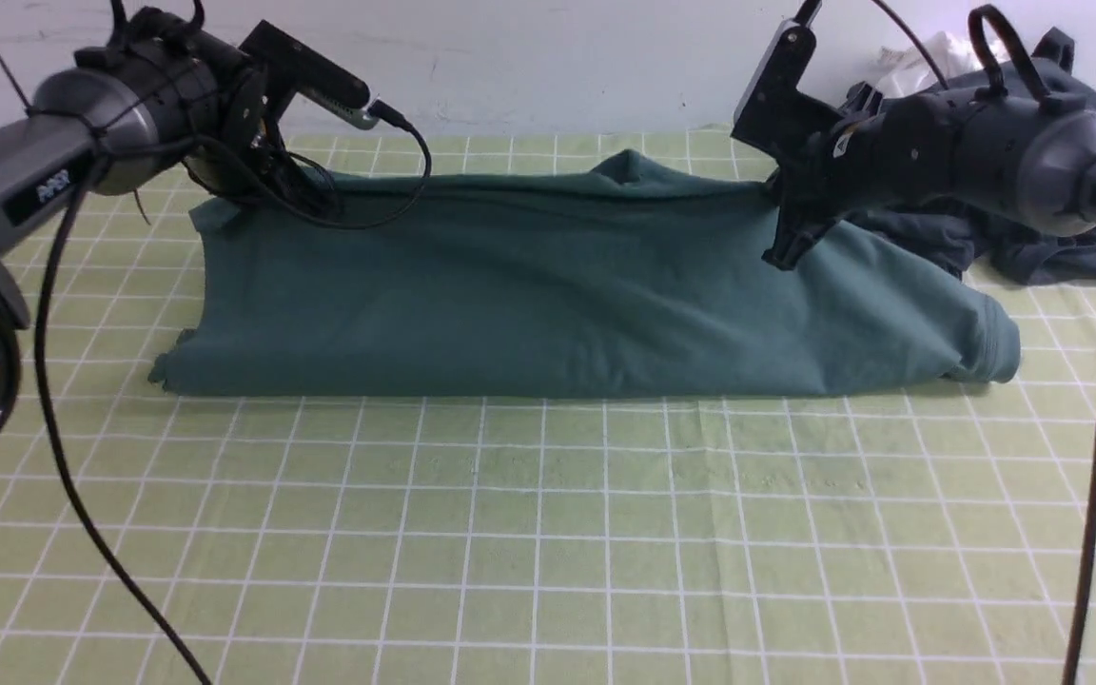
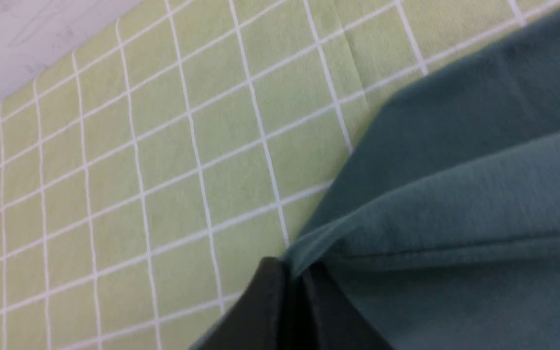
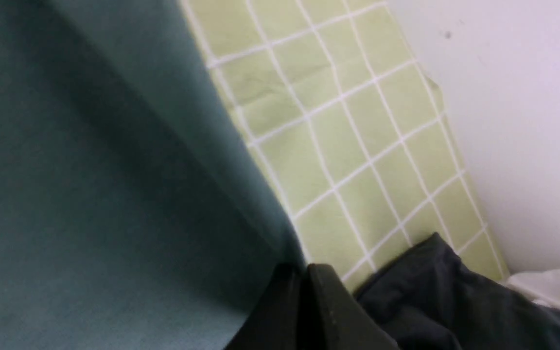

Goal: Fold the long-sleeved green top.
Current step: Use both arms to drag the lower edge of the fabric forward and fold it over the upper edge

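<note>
The green top lies on the surface as one long band. Its long way runs from side to side, across in front of the robot. Both tools are at its far edge.

At the far left corner of the green top is the left tool. Its two fingers are pressed together. A thin fold of green cloth comes out from between the tips, so it looks clamped on that corner. The left arm reaches in from the left and slants down to the corner.

On the far edge of the green top, well in from the right end, is the right tool. Its fingers are together too. The green edge runs right into the tips, so it seems to pinch the cloth there. The right arm reaches in from the right, above a dark grey cloth that lies just beside the green top's right end.

Each tool is nearest its own end. The next move likely needs both to open and let go of the far edge.
</note>
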Tool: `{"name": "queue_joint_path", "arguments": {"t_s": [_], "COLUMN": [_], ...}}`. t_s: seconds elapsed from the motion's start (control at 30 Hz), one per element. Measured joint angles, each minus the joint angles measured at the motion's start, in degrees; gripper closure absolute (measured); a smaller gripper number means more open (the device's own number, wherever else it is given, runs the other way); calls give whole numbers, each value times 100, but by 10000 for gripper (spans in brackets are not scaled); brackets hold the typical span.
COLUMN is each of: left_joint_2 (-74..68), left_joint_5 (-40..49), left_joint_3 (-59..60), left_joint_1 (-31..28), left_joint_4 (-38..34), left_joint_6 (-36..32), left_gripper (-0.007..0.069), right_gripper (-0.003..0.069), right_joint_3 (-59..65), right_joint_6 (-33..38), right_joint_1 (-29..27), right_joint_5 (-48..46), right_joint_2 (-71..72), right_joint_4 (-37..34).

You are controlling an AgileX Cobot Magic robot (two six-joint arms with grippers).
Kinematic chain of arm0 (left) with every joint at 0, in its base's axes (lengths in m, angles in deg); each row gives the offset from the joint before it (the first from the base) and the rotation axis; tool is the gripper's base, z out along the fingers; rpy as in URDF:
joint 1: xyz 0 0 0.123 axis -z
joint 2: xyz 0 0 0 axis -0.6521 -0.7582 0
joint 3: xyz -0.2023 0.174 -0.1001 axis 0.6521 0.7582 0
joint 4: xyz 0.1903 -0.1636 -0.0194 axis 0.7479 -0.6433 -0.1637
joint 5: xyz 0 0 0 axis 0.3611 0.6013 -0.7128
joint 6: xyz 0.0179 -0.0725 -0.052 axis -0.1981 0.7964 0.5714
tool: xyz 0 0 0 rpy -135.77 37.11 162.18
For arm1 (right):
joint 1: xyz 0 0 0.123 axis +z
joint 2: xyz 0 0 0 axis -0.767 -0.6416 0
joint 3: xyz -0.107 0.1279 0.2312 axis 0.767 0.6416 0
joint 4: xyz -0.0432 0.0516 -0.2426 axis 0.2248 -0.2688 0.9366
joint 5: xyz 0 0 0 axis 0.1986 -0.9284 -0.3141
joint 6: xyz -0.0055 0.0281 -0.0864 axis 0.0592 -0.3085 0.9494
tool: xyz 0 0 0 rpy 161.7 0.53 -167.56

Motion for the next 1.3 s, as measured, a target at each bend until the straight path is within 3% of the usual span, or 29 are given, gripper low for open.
{"name": "queue_joint_path", "arguments": {"t_s": [0.17, 0.33, 0.47, 0.53, 0.57, 0.63, 0.8, 0.87, 1.0, 1.17, 1.3], "left_joint_2": [-591, -867, -758, -658, -466, -333, -225, -408, -733, -891, -845], "left_joint_5": [-319, -336, 29, 277, 711, 1040, 2153, 2446, 3047, 3325, 3325], "left_joint_3": [-743, -1174, -1196, -1196, -1198, -1210, -1263, -1263, -1257, -1252, -1252], "left_joint_1": [0, -17, -97, -112, -141, -157, -177, -162, -160, -197, -351], "left_joint_4": [161, 242, 296, 301, 219, 52, -1944, -2527, -2733, -2288, -2240], "left_joint_6": [486, 845, 1160, 1207, 1213, 1133, -524, -977, -1267, -1344, -1203], "left_gripper": [578, 344, 237, 232, 253, 287, 540, 601, 628, 629, 629], "right_gripper": [594, 371, 304, 302, 319, 343, 522, 584, 637, 643, 643], "right_joint_3": [-67, -82, -82, -82, -82, -82, -107, -107, -107, -103, -103], "right_joint_6": [-18, -39, -488, -693, -1149, -1372, -2055, -2187, -2669, -4235, -4969], "right_joint_1": [-215, -257, -257, -257, -257, -257, -262, -273, -404, -899, -1127], "right_joint_5": [326, 404, -69, -385, -963, -1367, -2542, -2694, -2743, -2757, -3010], "right_joint_2": [-215, -218, -12, 107, 311, 433, 430, 212, -153, -272, -259], "right_joint_4": [-712, -990, -1106, -1139, -1165, -1180, -1180, -1160, -869, 123, 1032]}}
